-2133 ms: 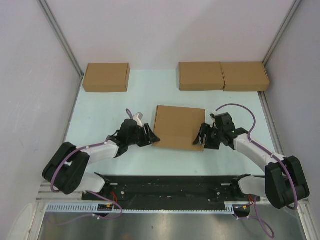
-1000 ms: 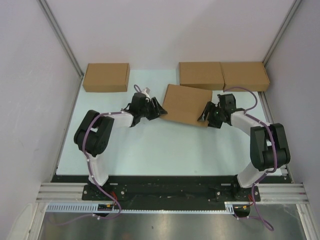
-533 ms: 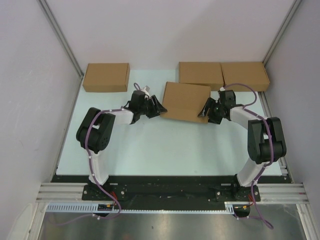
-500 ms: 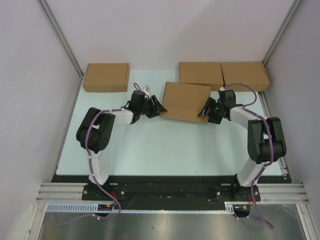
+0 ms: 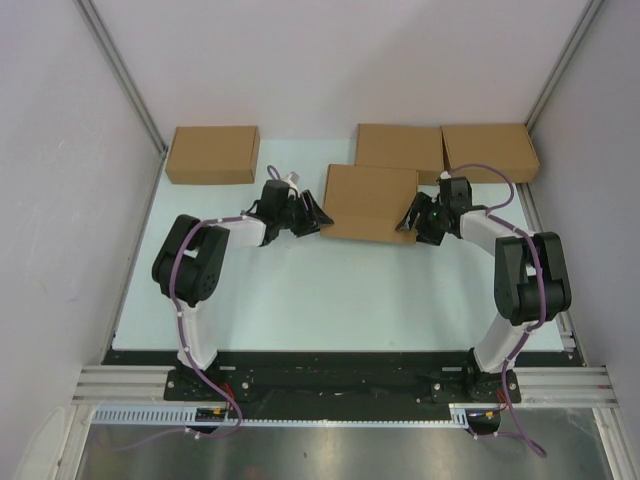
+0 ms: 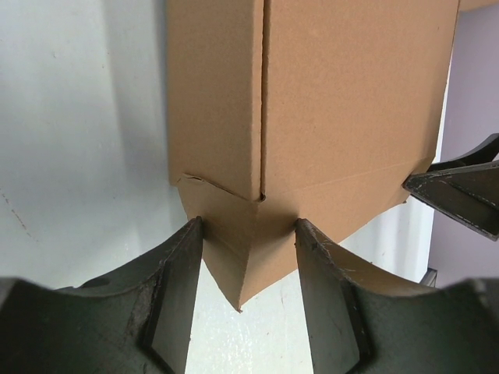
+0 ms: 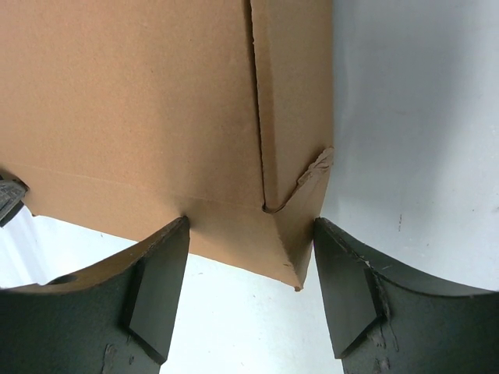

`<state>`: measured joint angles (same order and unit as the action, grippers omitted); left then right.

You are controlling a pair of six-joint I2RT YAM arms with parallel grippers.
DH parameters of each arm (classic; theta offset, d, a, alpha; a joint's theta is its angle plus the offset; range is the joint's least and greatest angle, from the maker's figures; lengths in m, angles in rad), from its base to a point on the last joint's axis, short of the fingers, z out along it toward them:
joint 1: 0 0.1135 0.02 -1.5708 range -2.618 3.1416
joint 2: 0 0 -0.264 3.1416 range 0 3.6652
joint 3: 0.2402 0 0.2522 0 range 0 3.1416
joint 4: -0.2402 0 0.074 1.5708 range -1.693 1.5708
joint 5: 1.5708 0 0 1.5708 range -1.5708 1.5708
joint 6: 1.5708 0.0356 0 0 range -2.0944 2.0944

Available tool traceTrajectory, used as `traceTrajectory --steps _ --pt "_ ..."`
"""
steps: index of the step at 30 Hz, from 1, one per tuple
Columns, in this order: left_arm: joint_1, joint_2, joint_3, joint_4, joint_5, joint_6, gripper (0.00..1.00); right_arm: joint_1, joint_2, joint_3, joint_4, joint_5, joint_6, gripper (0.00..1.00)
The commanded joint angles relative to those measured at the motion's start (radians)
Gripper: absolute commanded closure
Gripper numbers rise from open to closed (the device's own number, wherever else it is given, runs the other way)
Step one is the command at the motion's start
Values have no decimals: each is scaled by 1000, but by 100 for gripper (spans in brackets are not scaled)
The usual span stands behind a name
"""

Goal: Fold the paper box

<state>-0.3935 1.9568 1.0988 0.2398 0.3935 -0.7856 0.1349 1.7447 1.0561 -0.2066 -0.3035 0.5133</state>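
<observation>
The paper box [image 5: 368,200] is a closed, flat brown cardboard mailer lying towards the back of the table, its far edge against one of the rear boxes. My left gripper [image 5: 318,222] is shut on its near left corner; in the left wrist view the box [image 6: 343,101] has its pointed corner wedged between both fingers of that gripper [image 6: 249,230]. My right gripper [image 5: 408,226] is shut on the near right corner. The right wrist view has the box [image 7: 132,101] with that slightly crumpled corner pinched between the fingers of this gripper [image 7: 251,226].
Three smaller closed cardboard boxes stand along the back: one at the left [image 5: 212,154], one in the middle [image 5: 400,147] and one at the right [image 5: 490,152]. Grey walls close in both sides. Both arms reach far forward over the pale table [image 5: 300,290].
Both grippers have carried the box from mid-table to the back. Over the last second it turned only a little straighter against the rear boxes.
</observation>
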Motion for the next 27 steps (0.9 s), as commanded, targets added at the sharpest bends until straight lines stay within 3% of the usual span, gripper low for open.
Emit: traceTrajectory --steps 1,9,27 --pt "1 -16 53 18 44 2 44 9 -1 54 73 -43 25 31" --pt "22 -32 39 9 39 14 44 8 -4 56 55 -2 5 38" --pt "42 -147 -94 7 34 36 45 15 -30 56 18 103 -42 39"
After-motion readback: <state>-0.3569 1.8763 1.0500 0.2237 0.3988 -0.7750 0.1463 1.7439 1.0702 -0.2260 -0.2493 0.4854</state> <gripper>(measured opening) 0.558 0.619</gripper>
